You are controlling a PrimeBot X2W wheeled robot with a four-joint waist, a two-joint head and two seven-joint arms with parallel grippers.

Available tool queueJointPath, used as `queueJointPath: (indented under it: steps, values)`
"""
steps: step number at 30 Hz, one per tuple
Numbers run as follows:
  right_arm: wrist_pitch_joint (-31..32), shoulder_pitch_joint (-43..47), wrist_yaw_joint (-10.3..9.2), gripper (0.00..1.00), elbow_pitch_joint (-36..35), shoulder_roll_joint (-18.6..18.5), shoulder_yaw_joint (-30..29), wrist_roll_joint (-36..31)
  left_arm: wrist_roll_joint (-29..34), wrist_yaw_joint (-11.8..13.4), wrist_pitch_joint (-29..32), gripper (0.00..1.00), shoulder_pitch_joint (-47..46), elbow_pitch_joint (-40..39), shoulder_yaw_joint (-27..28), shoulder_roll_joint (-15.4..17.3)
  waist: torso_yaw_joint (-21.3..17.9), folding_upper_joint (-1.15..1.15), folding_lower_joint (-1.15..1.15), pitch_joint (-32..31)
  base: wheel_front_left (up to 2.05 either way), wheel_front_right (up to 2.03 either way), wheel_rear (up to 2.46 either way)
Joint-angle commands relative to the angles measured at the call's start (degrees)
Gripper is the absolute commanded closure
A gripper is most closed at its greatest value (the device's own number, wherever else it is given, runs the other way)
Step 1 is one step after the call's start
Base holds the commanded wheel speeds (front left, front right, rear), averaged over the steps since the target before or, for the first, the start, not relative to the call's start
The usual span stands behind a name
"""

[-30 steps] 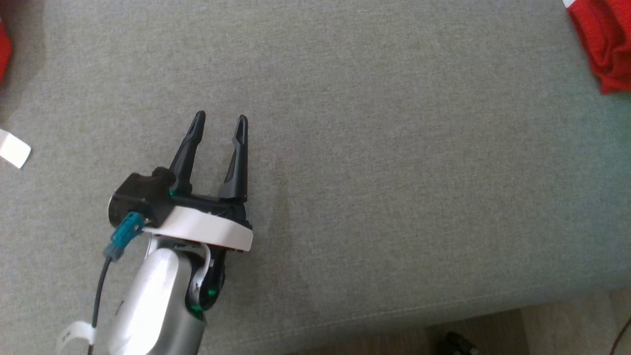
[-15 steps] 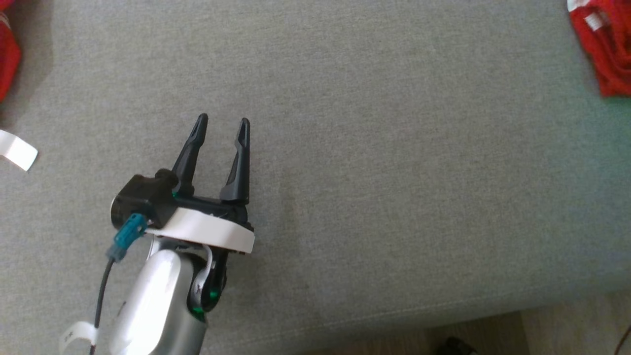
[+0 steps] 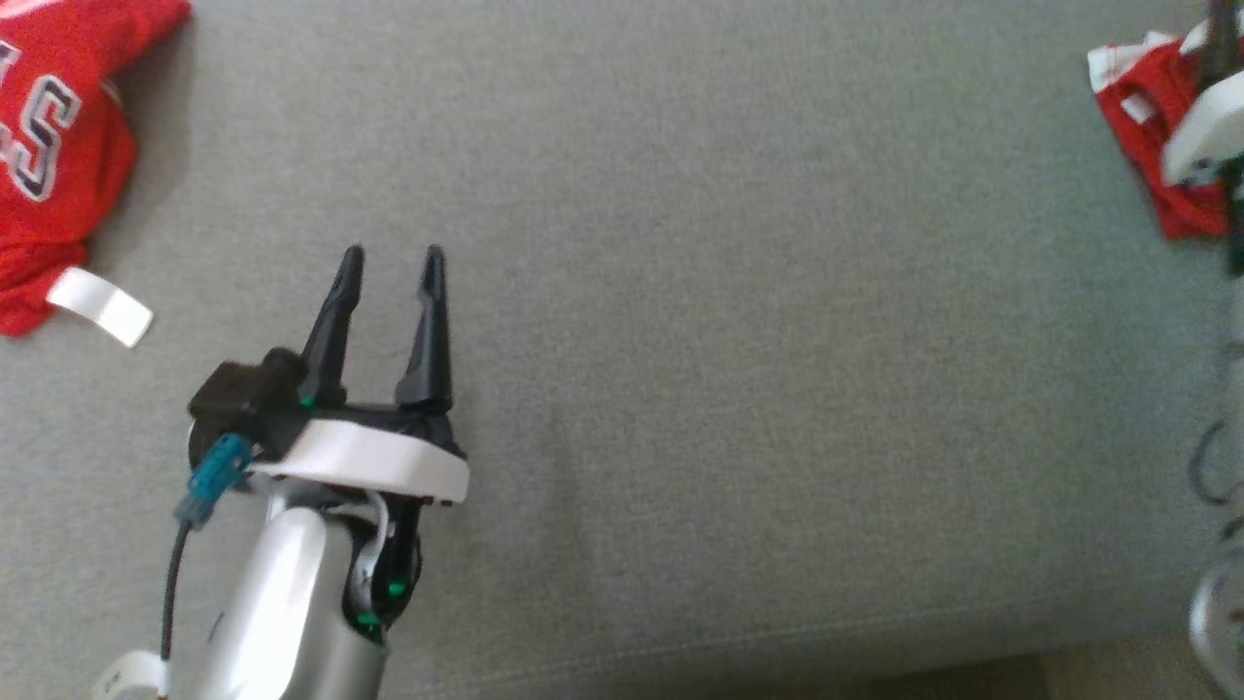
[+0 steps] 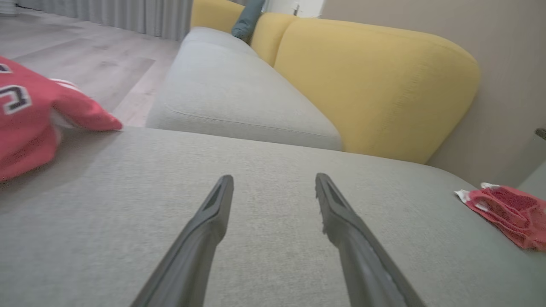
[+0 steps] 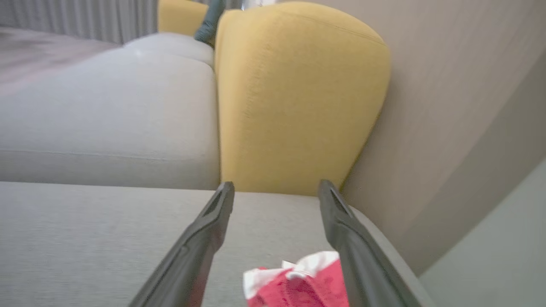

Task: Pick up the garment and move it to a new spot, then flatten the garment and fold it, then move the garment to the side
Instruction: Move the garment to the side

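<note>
The red garment lies on the grey sofa low between the parted, empty jaws of the right gripper, well apart from the left gripper, equally agape.

- Sofa seat: grey woven cloth, matt, finely grained.
- Garment at the far right: soft red cloth with white trim.
- Left tool: matt dark plastic fingers, smooth white band behind.
- Backrest: yellow cloth, matt.
- Floor: pale wood planks, faint sheen.
</note>
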Motion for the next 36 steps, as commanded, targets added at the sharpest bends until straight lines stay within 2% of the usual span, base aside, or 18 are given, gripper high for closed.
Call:
queueJointPath:
  steps: [1,7,12,21,26,36]
  values:
    - [-2.0,1.6,0.37,0.0,-2.6,2.3,1.6,1.2,-0.5,0.5,-0.7,0.0,0.2,-1.2,2.8,0.2,1.2,0.0,0.0,-2.9,0.0,0.0,0.0]
    - [-6.1,8.5,0.37,0.0,-7.5,8.5,3.4,4.9,-0.6,1.4,-0.7,0.0,3.0,-0.3,6.5,0.1,2.8,0.0,0.0,-7.9,0.0,0.0,0.0]
    - [-7.5,17.5,0.37,0.0,-13.7,11.3,7.0,8.7,-0.4,1.5,-0.7,0.0,5.8,0.4,7.7,0.0,3.7,0.0,0.0,-11.6,0.0,0.0,0.0]
    - [-7.4,34.7,0.37,0.0,-25.7,11.8,15.5,21.7,-1.0,1.7,-0.7,0.0,9.8,0.9,7.4,-0.1,4.8,0.0,0.0,-14.8,0.0,0.0,0.0]
    - [-7.0,39.3,0.37,0.0,-29.3,11.8,17.4,24.4,-1.3,1.9,-0.7,0.0,10.8,1.1,6.5,-0.1,5.1,0.0,0.0,-15.3,0.0,0.0,0.0]
    - [-4.7,44.2,0.37,0.0,-34.7,11.8,18.4,23.6,-1.3,2.0,-0.7,0.0,10.7,1.8,5.7,-0.1,5.2,0.0,0.0,-15.8,0.0,0.0,0.0]
